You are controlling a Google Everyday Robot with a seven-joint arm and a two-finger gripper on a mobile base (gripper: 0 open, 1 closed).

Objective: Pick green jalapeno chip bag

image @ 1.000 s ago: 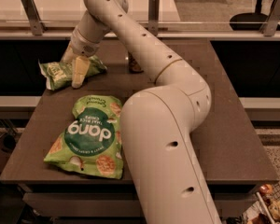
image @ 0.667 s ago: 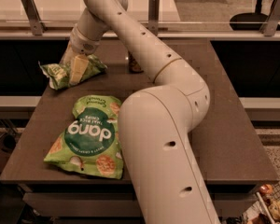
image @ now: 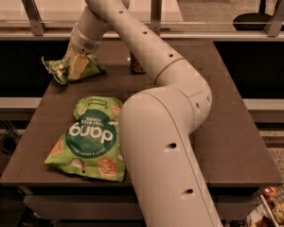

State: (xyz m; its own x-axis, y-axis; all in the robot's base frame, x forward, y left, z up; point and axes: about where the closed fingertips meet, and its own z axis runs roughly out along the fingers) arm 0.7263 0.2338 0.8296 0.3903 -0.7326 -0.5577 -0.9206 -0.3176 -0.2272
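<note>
The green jalapeno chip bag (image: 54, 69) is small, crinkled and light green, and lies at the far left corner of the dark table (image: 236, 126). My gripper (image: 77, 66) is down on the middle of this bag and touches it; the bag shows on both sides of it. The arm reaches from the near right over the table to that corner. The part of the bag under the gripper is hidden.
A larger bright green "dang" bag (image: 89, 138) lies at the near left of the table, beside my arm. A small dark object (image: 137, 66) stands at the far middle, partly behind the arm. A railing with posts (image: 32, 14) runs behind the table.
The gripper has closed on the small bag, and the bag has nudged a little with it. The "dang" bag has not moved.
</note>
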